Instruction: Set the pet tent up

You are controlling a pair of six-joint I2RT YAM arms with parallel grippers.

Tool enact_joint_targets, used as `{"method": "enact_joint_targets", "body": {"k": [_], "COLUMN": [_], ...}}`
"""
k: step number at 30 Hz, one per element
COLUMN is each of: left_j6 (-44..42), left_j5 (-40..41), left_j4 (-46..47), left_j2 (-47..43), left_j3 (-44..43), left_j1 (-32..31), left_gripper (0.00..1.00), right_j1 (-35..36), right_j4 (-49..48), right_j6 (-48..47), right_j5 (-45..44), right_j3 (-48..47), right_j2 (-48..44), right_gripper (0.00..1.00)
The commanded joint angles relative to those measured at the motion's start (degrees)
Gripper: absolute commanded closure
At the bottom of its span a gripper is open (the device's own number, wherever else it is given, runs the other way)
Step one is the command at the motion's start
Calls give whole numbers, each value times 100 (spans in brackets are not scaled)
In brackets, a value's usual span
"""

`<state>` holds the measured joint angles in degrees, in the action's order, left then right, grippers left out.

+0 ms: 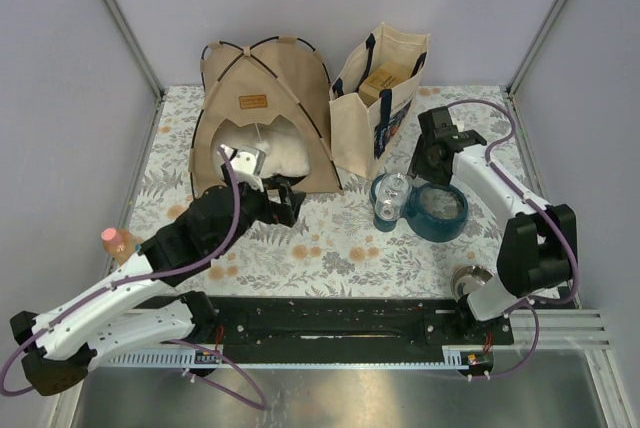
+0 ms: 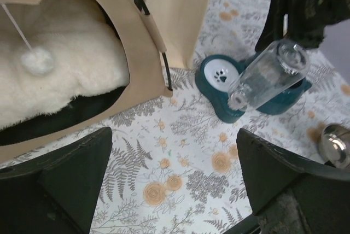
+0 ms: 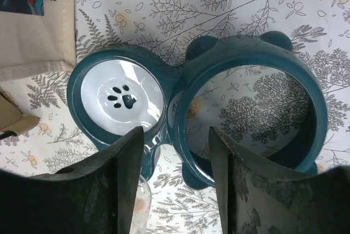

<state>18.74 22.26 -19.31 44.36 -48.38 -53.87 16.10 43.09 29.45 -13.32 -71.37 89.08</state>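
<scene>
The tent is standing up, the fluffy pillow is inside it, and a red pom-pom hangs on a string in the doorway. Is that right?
Almost. The pom-pom is white, not red. The left wrist view shows it hanging on its string in the doorway of the standing tent, with the fluffy pillow inside, just as you said.

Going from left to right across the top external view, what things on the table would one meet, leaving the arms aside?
Pink-capped bottle → pet tent → tote bag → teal feeder → shiny metal bowl. The teal feeder partly shares the tote bag's left-to-right span, but reaches farther right.
</scene>
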Motion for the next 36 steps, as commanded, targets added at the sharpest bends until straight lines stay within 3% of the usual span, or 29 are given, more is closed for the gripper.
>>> {"method": "enact_joint_targets", "body": {"k": [1, 5, 12, 22, 36], "left_j6": [366, 586, 596, 429, 218], "left_j5": [226, 375, 560, 605, 138], "left_j4": [-336, -337, -284, 138, 349], "left_j2": [-111, -278, -270, -279, 11], "left_j3": [-567, -550, -471, -224, -260], "left_j1": [17, 16, 78, 324, 755], "left_gripper": [1, 1, 1, 1, 1], "right_j1": [-37, -28, -37, -150, -1257], "right_j4": [-265, -617, -424, -503, -855], "right_j6": [298, 307, 254, 394, 1220], "right_j5": [286, 427, 102, 49, 374], "right_j3": [158, 369, 352, 299, 168], "right_j2": [276, 452, 927, 892, 1173], "right_gripper": [43, 47, 54, 83, 87]}}
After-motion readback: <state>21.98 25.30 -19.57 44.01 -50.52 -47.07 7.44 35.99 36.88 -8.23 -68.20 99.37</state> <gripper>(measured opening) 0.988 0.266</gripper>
